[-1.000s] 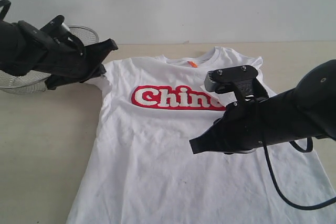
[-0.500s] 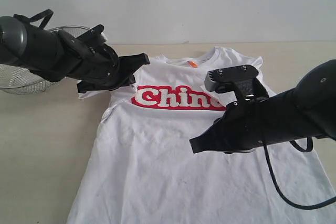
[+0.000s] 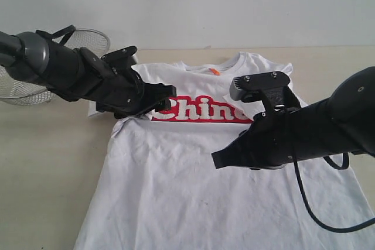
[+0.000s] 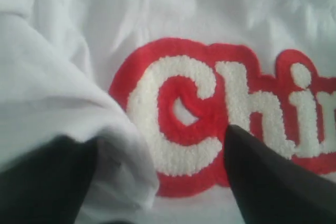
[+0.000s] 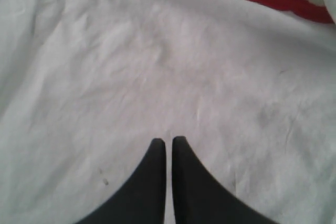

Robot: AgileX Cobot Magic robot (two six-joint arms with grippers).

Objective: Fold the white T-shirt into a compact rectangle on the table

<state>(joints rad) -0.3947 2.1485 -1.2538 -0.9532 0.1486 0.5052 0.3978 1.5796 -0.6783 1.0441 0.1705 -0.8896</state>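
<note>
White T-shirt (image 3: 176,180) lies face up on the table (image 3: 47,168), hem nearest the camera and collar farthest. Over its midsection you see the right gripper (image 3: 218,161), fingertips pressed together on nothing. Farther back, the left gripper (image 3: 164,105) is spread wide at the first letter of the red lettering (image 3: 205,111), a bunched fold of fabric against one finger, and the wire-mesh basket (image 3: 17,89) sits beyond at far left.

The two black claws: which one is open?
The left claw, over the red lettering: its fingers stand apart. The right claw, over the plain white shirt, is pinched shut.
</note>
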